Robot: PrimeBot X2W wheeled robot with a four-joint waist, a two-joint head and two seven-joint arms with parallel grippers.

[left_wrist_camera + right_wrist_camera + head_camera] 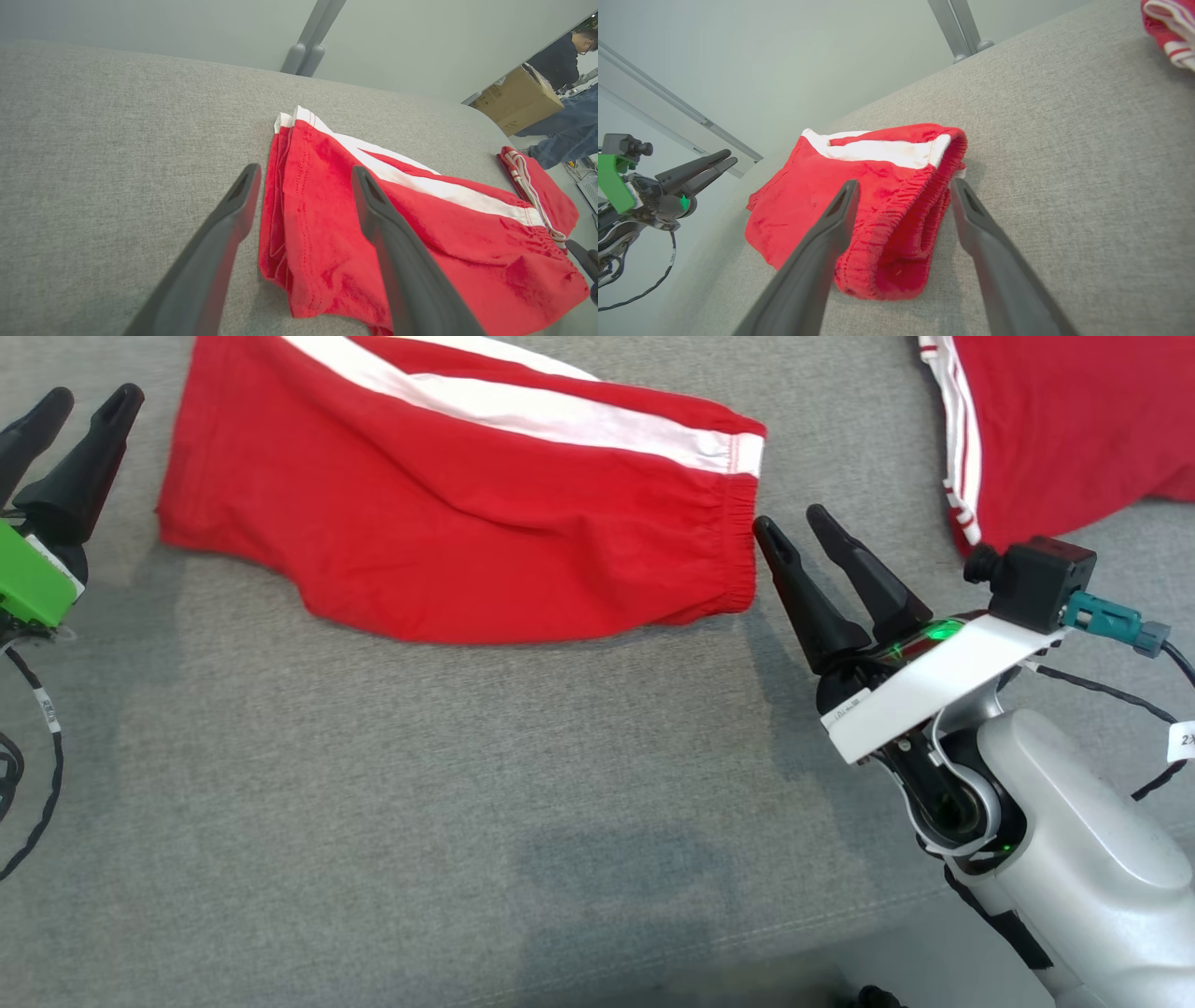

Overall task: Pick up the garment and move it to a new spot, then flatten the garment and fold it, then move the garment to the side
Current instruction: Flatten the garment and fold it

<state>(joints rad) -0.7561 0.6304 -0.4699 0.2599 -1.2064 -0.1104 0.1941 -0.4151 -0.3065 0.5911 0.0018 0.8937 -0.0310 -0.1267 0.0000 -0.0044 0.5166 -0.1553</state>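
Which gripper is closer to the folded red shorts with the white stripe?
Right. The right gripper is almost against the elastic end of the red shorts; the left gripper stands off the opposite end.

Right hand (789, 521): long black fingers (812, 607), white plate (943, 681), black camera (1036, 574), silver forearm (1092, 840). Left hand (93, 397): green bracket (33, 583), black cable (42, 784).

Bright, even, soft light from above; no hard glare. Head view sharp: thin shadow on grey bench (373, 784) along near edge of red garment (448, 523), wider dim patch at bottom centre, soft shadow left of right gripper (789, 518). Green lamp (938, 633) glowing on its wrist. Wrist views: wide-angle bend, bench edge bows. Left wrist view: fingers (219, 247) soft toward bottom edge, red cloth oversaturated and blotchy, person (558, 60) at top right dark, slightly blurred.
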